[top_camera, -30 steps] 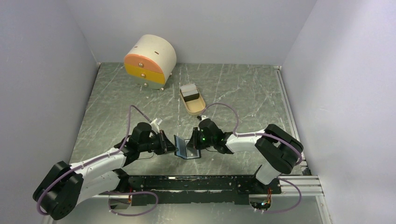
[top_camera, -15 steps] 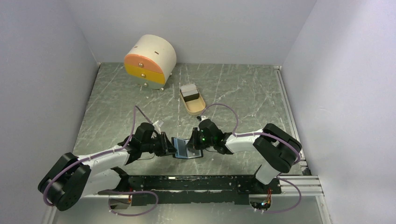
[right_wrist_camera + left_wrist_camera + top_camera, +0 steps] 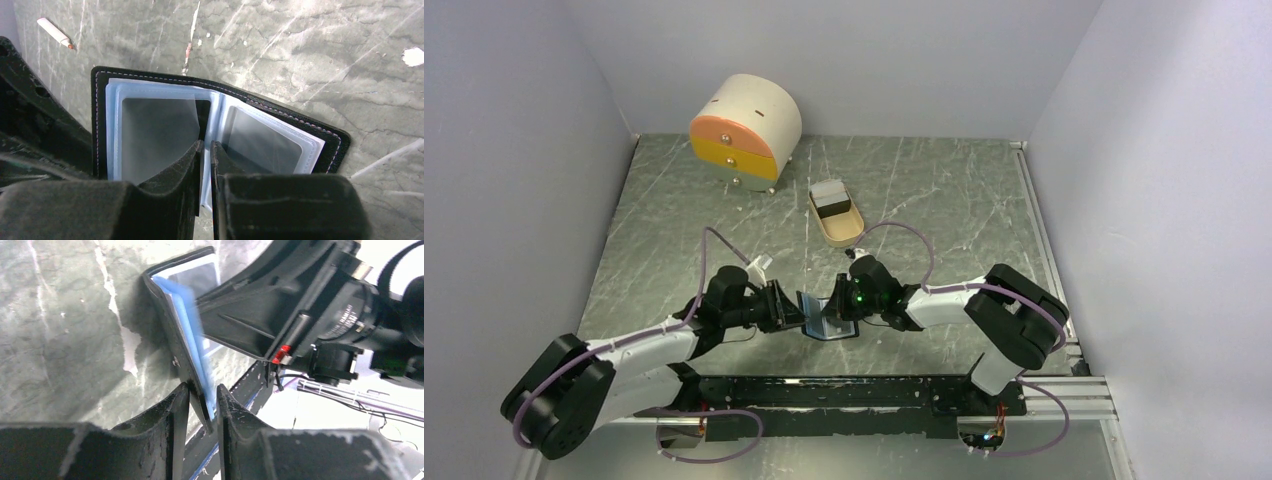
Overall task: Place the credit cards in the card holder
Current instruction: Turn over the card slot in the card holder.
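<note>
Grey-green marbled worktop from above, and both arms meet low near its front edge. The card holder sits open between them, blue inside showing. The left pincer comes at it from the left, the right pincer from the right. Well behind them the tan tray holds the credit cards, light grey and black, at its far end. A cream chest of drawers stands at the back left.

On the left wrist camera, the pincer is opening at the holder's black cover, which stands tilted on edge. Blue leaves are fanned against it, and the other arm's black body sits just beyond.

On the right wrist camera, the holder lies spread open, two clear pockets side by side. The fingers are nearly together at the fold, nipping a clear pocket leaf. A small white stick lies on the worktop, far left.
</note>
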`<action>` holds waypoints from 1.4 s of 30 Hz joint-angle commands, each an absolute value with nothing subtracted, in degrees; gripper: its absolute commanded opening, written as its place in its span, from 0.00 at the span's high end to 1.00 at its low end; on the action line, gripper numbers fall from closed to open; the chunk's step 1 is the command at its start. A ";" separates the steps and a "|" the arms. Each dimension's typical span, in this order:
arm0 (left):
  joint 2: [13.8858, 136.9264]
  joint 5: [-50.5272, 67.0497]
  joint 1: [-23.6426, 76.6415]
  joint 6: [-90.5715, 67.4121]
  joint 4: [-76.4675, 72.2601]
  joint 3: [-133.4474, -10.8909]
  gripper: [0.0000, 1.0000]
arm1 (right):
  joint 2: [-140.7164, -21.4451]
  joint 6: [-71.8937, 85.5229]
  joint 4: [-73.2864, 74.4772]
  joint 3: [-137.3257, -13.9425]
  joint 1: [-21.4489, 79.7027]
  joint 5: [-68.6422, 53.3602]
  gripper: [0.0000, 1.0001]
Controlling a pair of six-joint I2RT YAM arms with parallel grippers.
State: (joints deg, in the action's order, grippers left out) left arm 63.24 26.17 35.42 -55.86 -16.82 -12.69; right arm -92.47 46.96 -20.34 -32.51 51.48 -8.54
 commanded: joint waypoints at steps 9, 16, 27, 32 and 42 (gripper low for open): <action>63.60 29.29 35.68 -58.38 -27.83 -10.38 0.68 | -93.43 46.73 -19.45 -31.08 51.92 -7.90 0.86; 63.68 28.70 35.64 -57.81 -27.80 -10.57 0.91 | -93.07 46.84 -19.64 -30.86 51.87 -7.94 0.85; 66.35 27.28 35.64 -56.72 -27.21 -10.49 0.91 | -93.87 47.39 -21.09 -30.50 51.88 -8.78 0.86; 66.85 26.79 35.62 -56.00 -25.24 -11.46 0.82 | -93.78 47.37 -21.01 -30.58 51.87 -8.63 0.86; 63.73 26.13 35.57 -59.32 -27.87 -9.92 0.65 | -93.54 48.15 -21.77 -30.19 52.11 -8.79 0.86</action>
State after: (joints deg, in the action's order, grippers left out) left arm 64.64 27.64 35.42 -58.39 -25.71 -10.04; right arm -92.73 47.62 -22.44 -31.57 51.51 -8.60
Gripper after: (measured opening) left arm 0.341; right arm 0.144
